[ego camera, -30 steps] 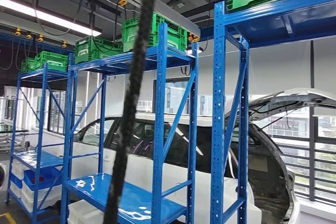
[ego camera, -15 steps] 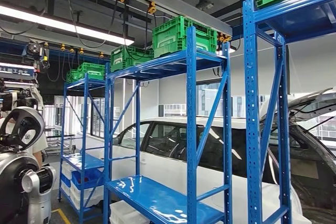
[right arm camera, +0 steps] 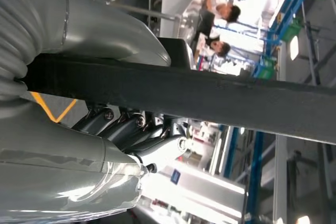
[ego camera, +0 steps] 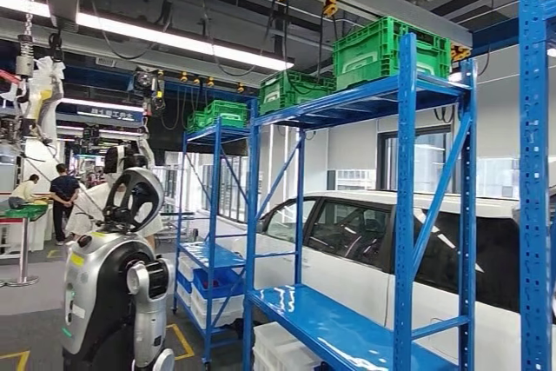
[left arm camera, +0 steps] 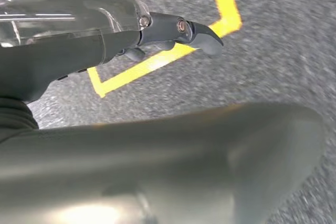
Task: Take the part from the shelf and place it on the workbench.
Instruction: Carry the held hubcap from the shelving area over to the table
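Black part [right arm camera: 190, 95] sits gripped in your right hand [right arm camera: 130, 129] — left hand [left arm camera: 174, 30] holds nothing; blue shelf [ego camera: 403, 215] at 3 o'clock.

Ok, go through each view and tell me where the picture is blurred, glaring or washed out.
Head view: mostly sharp, with bright ceiling strip lights and glare on the blue shelf. Left wrist view: the floor is smeared by motion blur, and the left hand is fairly clear. Right wrist view: the background is overexposed, and a black strip runs past the right hand.
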You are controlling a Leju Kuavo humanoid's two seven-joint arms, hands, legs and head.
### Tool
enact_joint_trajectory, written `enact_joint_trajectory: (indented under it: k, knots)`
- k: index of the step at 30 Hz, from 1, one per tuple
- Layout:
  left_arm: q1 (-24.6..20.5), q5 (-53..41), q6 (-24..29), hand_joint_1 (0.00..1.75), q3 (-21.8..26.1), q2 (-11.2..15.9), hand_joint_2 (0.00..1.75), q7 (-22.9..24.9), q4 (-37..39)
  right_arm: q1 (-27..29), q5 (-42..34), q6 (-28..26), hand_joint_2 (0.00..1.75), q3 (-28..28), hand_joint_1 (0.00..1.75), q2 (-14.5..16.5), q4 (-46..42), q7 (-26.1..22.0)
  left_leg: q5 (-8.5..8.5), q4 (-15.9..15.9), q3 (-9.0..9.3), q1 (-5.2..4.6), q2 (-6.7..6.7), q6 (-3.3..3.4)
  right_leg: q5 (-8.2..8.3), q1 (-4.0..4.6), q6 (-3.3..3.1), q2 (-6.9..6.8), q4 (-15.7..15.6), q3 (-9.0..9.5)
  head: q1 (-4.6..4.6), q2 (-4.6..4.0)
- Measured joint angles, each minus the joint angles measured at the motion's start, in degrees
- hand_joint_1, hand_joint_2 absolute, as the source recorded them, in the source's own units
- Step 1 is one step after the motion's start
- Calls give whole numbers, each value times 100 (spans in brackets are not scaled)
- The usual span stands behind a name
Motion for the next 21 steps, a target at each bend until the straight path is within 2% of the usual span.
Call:
enact_joint_trajectory:
  k: [2, 3, 4, 5, 6, 7, 9, 10, 11, 13, 14, 16, 17, 19, 20, 21]
  knots:
    - [-15, -20, -15, 0, -1, -23, 175, 31, 0, -1, -3, 30, 175, 0, 175, -1, 6, -3, 16, -4, -9, -9, -125, 57, -357, -11, 4, 297, 609, -256, -1, 0]
    - [-26, -25, -21, 0, -1, -38, 175, 44, 0, 1, -5, 46, 175, 1, 175, -2, 16, -4, 21, -4, -11, -24, -198, 77, -520, -5, -7, 368, 1001, -434, -1, 0]
    - [-30, -32, -25, 0, -1, -57, 175, 59, 0, 2, -5, 61, 175, 1, 175, -3, 29, -4, 26, -4, -11, -45, -276, 90, -602, 5, -25, 401, 1300, -579, -1, 0]
    - [-29, -40, -26, 0, -1, -73, 175, 75, 0, 1, -4, 73, 175, 2, 175, -2, 42, -4, 31, -4, -10, -69, -356, 102, -578, 20, -54, 418, 1423, -650, -1, 0]
    - [-24, -52, -27, 0, -2, -88, 175, 90, 0, -2, -4, 85, 175, 2, 175, -1, 51, -6, 36, -4, -7, -95, -438, 112, -448, 40, -98, 442, 1325, -624, -1, 0]
    - [-20, -66, -28, 0, -2, -97, 175, 105, 0, -9, -3, 96, 175, 2, 175, 3, 55, -9, 41, -4, -2, -118, -517, 119, -237, 66, -160, 500, 1027, -505, -1, 0]
    - [-22, -92, -27, 0, -2, -131, 175, 139, 0, -35, 6, 122, 175, 3, 175, 14, 55, -30, 54, -2, -8, -136, -665, 127, 136, 109, -313, 770, 305, -209, 2, 0]
    - [-25, -103, -25, 0, -2, -142, 175, 158, 0, -48, 17, 132, 175, 4, 175, 19, 52, -45, 66, -1, -24, -128, -732, 119, 226, 127, -360, 878, 69, -112, 4, 1]
    - [-25, -113, -22, 0, -1, -153, 175, 178, 0, -58, 30, 140, 175, 5, 175, 22, 50, -61, 82, -4, -46, -110, -795, 100, 247, 138, -385, 936, -48, -66, 5, 1]
    - [1, -132, -18, 0, -1, -147, 175, 204, 0, -69, 52, 148, 175, 12, 175, 34, 41, -83, 120, -26, -81, -94, -918, 41, 260, 136, -372, 835, -144, -32, 6, 1]
    - [22, -140, -18, 0, -2, -152, 175, 209, 0, -72, 57, 151, 175, 15, 175, 46, 38, -89, 104, -18, -97, -106, -887, 13, 284, 115, -365, 767, -208, -8, 6, 0]
    - [37, -147, -14, 0, -4, -157, 175, 213, 0, -76, 60, 152, 175, 19, 175, 76, 32, -96, -111, 256, -228, -129, -632, -47, 339, 68, -355, 609, -326, 33, 7, 0]
    - [26, -149, -12, 0, -5, -161, 175, 214, 0, -71, 61, 152, 175, 20, 175, 83, 31, -98, -296, 555, -364, -120, -453, -82, 351, 64, -356, 526, -346, 43, 8, 0]
    - [-2, -150, -11, 0, -5, -154, 175, 214, 0, -59, 64, 154, 175, 26, 175, 86, 31, -98, -588, 1216, -655, -67, -280, -160, 348, 61, -352, 348, -347, 36, 8, 0]
    - [-3, -151, -13, 0, -6, -153, 175, 215, 0, -53, 66, 156, 175, 31, 175, 86, 33, -97, -610, 1366, -711, -34, -244, -196, 343, 57, -343, 268, -344, 35, 8, 0]
    - [6, -152, -14, 0, -7, -151, 175, 215, 0, -52, 67, 158, 175, 36, 175, 86, 34, -96, -526, 1302, -660, -2, -213, -232, 333, 48, -327, 193, -339, 36, 8, 0]
